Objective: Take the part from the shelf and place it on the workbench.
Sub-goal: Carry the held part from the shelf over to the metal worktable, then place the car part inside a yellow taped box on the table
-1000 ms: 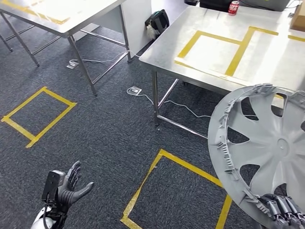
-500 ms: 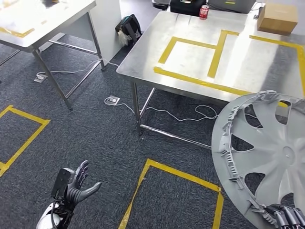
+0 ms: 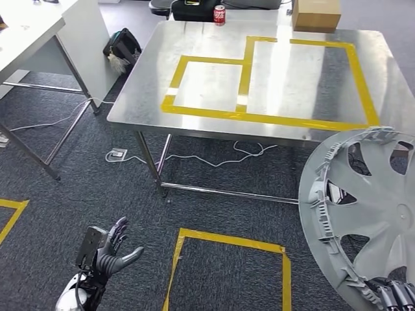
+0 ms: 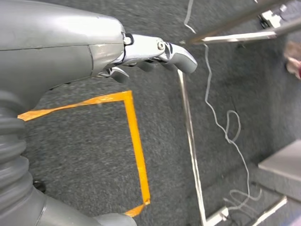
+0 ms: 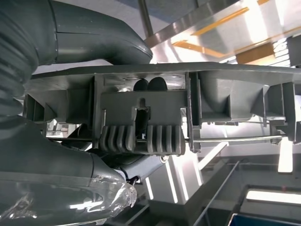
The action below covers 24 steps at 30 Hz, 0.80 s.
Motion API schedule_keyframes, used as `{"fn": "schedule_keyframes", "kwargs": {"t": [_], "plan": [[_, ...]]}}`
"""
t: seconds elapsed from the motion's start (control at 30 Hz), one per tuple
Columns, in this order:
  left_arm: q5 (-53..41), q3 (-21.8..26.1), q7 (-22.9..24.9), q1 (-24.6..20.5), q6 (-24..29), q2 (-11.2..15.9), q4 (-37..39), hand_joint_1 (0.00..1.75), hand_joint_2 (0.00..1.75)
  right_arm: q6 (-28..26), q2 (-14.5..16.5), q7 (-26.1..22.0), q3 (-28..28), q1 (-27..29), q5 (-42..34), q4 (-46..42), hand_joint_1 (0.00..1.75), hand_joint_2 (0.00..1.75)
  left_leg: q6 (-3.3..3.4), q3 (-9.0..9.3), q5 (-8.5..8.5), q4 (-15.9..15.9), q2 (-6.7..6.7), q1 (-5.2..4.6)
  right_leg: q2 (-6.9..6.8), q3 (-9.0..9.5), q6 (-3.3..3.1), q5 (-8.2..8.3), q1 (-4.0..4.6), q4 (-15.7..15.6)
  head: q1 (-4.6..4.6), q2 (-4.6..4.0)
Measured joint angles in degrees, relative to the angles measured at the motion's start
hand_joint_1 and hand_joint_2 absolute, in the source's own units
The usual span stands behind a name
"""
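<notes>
A: Standing ahead, the steel workbench (image 3: 274, 97) lies up and to the left of the grey wheel cover (image 3: 377, 214).

B: The cover?

A: Tilted on edge, off the bench, gripped at its lower rim by the right hand (image 3: 393, 297). The left hand (image 3: 110, 249) hangs spread and empty, well apart.

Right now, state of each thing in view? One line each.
wheel cover: held tilted off the floor by its lower rim, not yet on the workbench
right hand: grips the wheel cover's lower rim
left hand: holds nothing, fingers apart, over the carpet
workbench: bare inside its yellow tape outlines
soda can: upright at the workbench's far edge
cardboard box: closed, at the far edge
</notes>
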Motion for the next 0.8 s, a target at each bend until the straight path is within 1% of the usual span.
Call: {"fn": "schedule_keyframes", "kwargs": {"t": [0.03,0.07,0.1,0.13,0.17,0.2,0.23,0.27,0.3,0.33,0.37,0.4,0.43,0.47,0.5,0.53,0.57,0.6,0.67,0.7,0.73,0.77,0.8], "plan": [[0.0,0.0,0.0,0.0,0.0,0.0,0.1,0.00,1.75,0.0,0.0,0.0,0.0,0.0,0.0,0.0,1.75,1.75,0.10,0.67,1.08,-2.5,-1.00,0.07,0.70,0.17,0.43,-0.31,-0.11,-0.1,-0.05,-0.01],[0.0,-0.1,0.0,0.0,0.0,0.0,0.1,0.00,1.75,0.0,0.0,0.0,0.0,0.1,0.0,0.0,1.75,1.75,0.41,1.06,1.38,-4.1,-1.75,0.07,1.34,0.35,0.95,-0.44,-0.20,-0.2,-0.12,-0.01],[0.0,-0.1,0.1,-0.1,0.0,0.0,0.2,0.00,1.75,0.0,0.1,0.0,0.0,0.2,0.0,-0.1,1.75,1.75,0.94,1.22,0.86,-4.5,-1.82,-0.03,1.79,0.51,1.47,-0.34,-0.17,-0.2,-0.18,-0.01],[0.0,-0.2,0.1,-0.1,0.0,0.0,0.2,0.00,1.75,0.0,0.1,0.0,0.0,0.3,0.0,-0.1,1.75,1.75,1.56,1.59,0.88,-4.6,-1.38,-0.11,2.01,0.66,1.92,-0.35,-0.19,-0.4,-0.18,-0.01],[0.0,-0.3,0.1,-0.2,0.0,0.0,0.2,0.00,1.75,0.0,0.2,0.0,0.0,0.4,0.0,-0.1,1.75,1.75,2.11,2.04,1.40,-4.8,-0.86,-0.11,1.30,0.86,2.26,-0.52,-0.08,-0.2,-0.15,-0.01],[0.0,-0.4,0.1,-0.3,0.0,0.0,0.2,0.00,1.75,0.1,0.2,0.0,0.0,0.4,0.0,-0.2,1.75,1.75,2.56,2.53,1.68,-4.9,-0.32,-0.11,-0.28,0.62,2.44,-1.21,0.13,0.6,-0.04,-0.01],[0.0,-0.4,0.1,-0.3,0.0,0.0,0.3,0.00,1.75,0.2,0.3,0.1,0.0,0.4,0.0,-0.2,1.75,1.75,2.90,2.96,1.77,-4.9,0.22,-0.17,-2.09,-0.14,2.54,-2.50,0.27,2.3,0.08,-0.01],[0.0,-0.5,0.1,-0.3,0.0,0.0,0.3,0.00,1.75,0.4,0.3,0.1,0.0,0.4,0.0,-0.2,1.75,1.75,3.12,3.20,1.74,-4.9,0.72,-0.33,-3.98,-1.66,2.59,-4.17,0.44,5.2,0.14,-0.01],[0.1,-0.6,0.1,-0.4,0.0,0.0,0.4,0.00,1.75,0.7,0.3,0.3,0.0,0.3,0.0,-0.2,1.75,1.75,3.34,3.32,1.53,-4.9,1.20,-0.52,-5.12,-3.65,2.58,-5.98,0.54,8.9,0.23,-0.01],[0.1,-0.8,0.2,-0.4,0.0,0.0,0.6,0.00,1.75,1.0,0.3,0.5,0.0,0.3,0.0,-0.2,1.75,1.75,3.47,3.41,1.33,-4.9,1.67,-0.70,-5.51,-5.59,2.50,-7.36,0.60,12.2,0.23,-0.01],[0.2,-0.9,0.2,-0.4,0.1,0.0,0.7,0.00,1.75,1.3,0.3,0.7,0.0,0.4,0.0,-0.3,1.75,1.75,3.56,3.55,1.11,-4.9,2.08,-0.84,-5.65,-6.93,2.35,-7.91,0.68,14.2,0.22,-0.01],[0.3,-1.1,0.3,-0.4,0.2,0.0,0.9,0.00,1.75,1.6,0.2,1.0,0.1,0.5,0.0,-0.3,1.75,1.75,3.62,3.80,0.87,-4.9,2.42,-0.96,-5.69,-7.19,2.12,-7.24,0.80,14.1,0.23,-0.01],[0.4,-1.2,0.3,-0.4,0.3,0.0,1.0,0.00,1.75,1.8,0.2,1.2,0.1,0.6,0.0,-0.3,1.75,1.75,3.65,4.17,0.59,-4.9,2.69,-1.05,-5.77,-6.37,1.84,-5.53,0.95,11.9,0.22,-0.01],[0.6,-1.4,0.3,-0.5,0.4,0.0,1.1,0.00,1.75,2.0,0.2,1.4,0.2,0.7,0.0,-0.3,1.75,1.75,3.63,4.64,0.26,-4.9,2.91,-1.12,-6.04,-4.74,1.52,-3.12,1.16,8.2,0.23,-0.01],[0.8,-1.4,0.3,-0.5,0.4,-0.1,1.1,0.00,1.75,2.1,0.2,1.6,0.2,0.7,0.0,-0.3,1.75,1.75,3.55,5.14,-0.05,-4.9,3.13,-1.19,-6.55,-3.20,1.15,-1.32,1.39,4.7,0.20,-0.01],[1.0,-1.5,0.3,-0.6,0.5,0.0,1.2,0.00,1.75,2.2,0.2,1.7,0.2,0.6,0.0,-0.3,1.75,1.75,3.39,5.45,-0.30,-4.9,3.32,-1.25,-7.06,-2.10,0.83,-0.50,1.64,2.0,0.21,-0.01],[1.2,-1.7,0.4,-0.7,0.6,0.0,1.4,0.00,1.75,2.3,0.2,1.8,0.2,0.6,0.0,-0.3,1.75,1.75,3.14,5.64,-0.51,-4.9,3.50,-1.32,-7.44,-1.45,0.52,0.08,1.85,0.5,0.20,-0.01],[1.4,-1.7,0.4,-0.7,0.7,0.0,1.5,0.00,1.75,2.4,0.2,1.9,0.2,0.6,0.0,-0.4,1.75,1.75,2.84,5.75,-0.57,-4.8,3.65,-1.37,-7.55,-1.50,0.24,-0.07,1.98,0.3,0.17,0.00],[2.0,-1.9,0.4,-0.8,0.8,0.0,1.7,0.00,1.75,2.9,0.1,2.2,0.2,0.6,0.0,-0.4,1.75,1.75,2.23,5.79,-0.74,-4.5,3.61,-1.42,-7.15,-1.06,-0.26,0.65,1.81,-0.1,0.17,0.01],[2.3,-1.9,0.4,-0.8,0.9,0.1,1.8,0.00,1.75,3.4,0.0,2.5,0.2,0.4,0.0,-0.4,1.75,1.75,1.90,5.60,-1.05,-3.8,3.29,-1.41,-7.02,-0.83,-0.49,0.76,1.62,-0.4,0.06,0.00],[2.6,-1.9,0.4,-0.9,1.0,0.1,1.8,0.00,1.75,4.0,-0.4,3.0,0.2,0.3,0.0,-0.4,1.75,1.75,1.55,4.91,-1.83,-2.4,2.89,-1.37,-6.95,-0.48,-0.67,0.90,1.39,-0.6,-0.04,0.00],[3.0,-1.9,0.4,-0.8,1.2,0.2,1.9,0.00,1.75,4.7,-0.9,3.5,0.2,0.1,0.1,-0.4,1.75,1.75,1.21,3.54,-3.13,0.1,2.49,-1.27,-6.97,-0.36,-0.81,0.93,1.23,-0.7,-0.17,0.00],[3.2,-1.9,0.4,-0.7,1.3,0.3,2.0,0.00,1.75,5.2,-1.5,4.0,0.2,-0.1,0.1,-0.4,1.75,1.75,0.89,1.71,-4.60,3.3,2.25,-1.16,-6.96,-0.33,-0.93,0.93,1.13,-0.7,-0.28,-0.01]]}}
